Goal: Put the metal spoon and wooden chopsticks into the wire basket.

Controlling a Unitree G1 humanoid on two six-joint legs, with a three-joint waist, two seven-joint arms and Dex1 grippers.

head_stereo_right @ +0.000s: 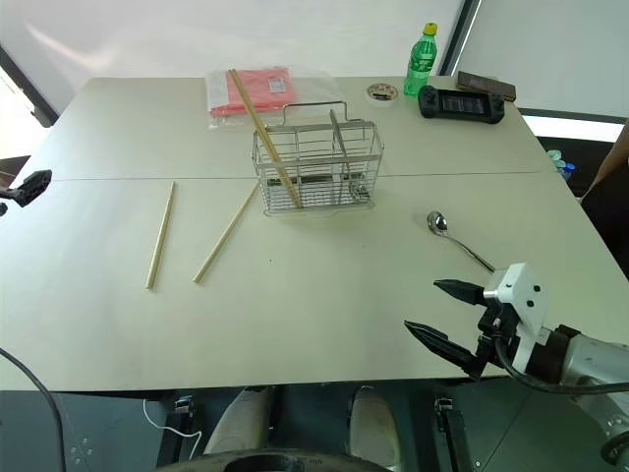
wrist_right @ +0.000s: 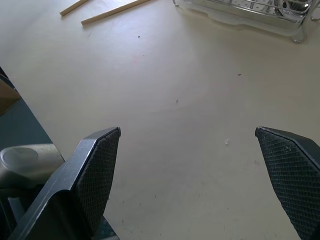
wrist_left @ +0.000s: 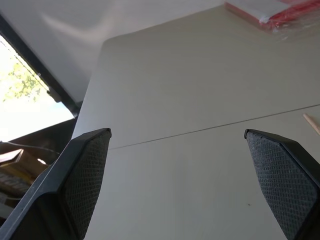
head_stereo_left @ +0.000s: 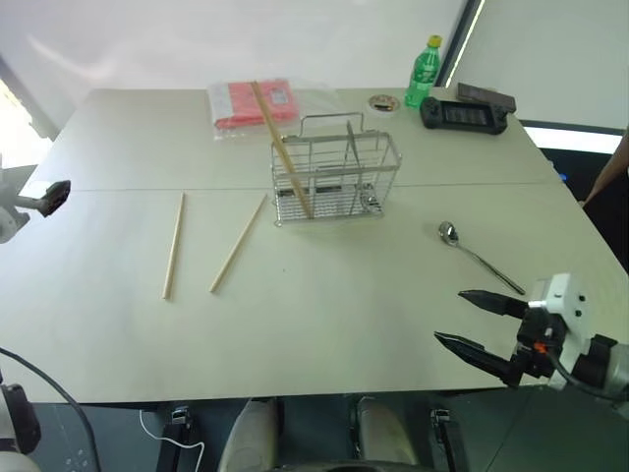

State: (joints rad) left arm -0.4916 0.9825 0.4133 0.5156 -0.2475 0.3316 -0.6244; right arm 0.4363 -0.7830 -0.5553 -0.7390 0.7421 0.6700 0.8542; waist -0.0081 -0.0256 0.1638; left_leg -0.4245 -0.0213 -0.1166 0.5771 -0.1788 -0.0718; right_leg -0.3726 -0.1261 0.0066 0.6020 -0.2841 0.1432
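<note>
The wire basket (head_stereo_left: 336,172) stands at the table's middle back, and two wooden chopsticks lean inside it, sticking out toward the back left. Two more chopsticks (head_stereo_left: 174,245) (head_stereo_left: 239,243) lie flat on the table to the basket's left front. To its right front lies the metal spoon (head_stereo_left: 477,256), bowl toward the basket. My right gripper (head_stereo_left: 448,315) hovers open and empty at the table's front right edge, just in front of the spoon's handle. Open and empty too, my left gripper (wrist_left: 177,132) is held off the table's left edge, far from the chopsticks.
A red packet (head_stereo_left: 254,103) lies behind the basket. At the back right stand a green bottle (head_stereo_left: 424,72), a small round lid (head_stereo_left: 381,102) and a black handheld console (head_stereo_left: 464,114). A person's arm (head_stereo_left: 614,167) shows at the right edge.
</note>
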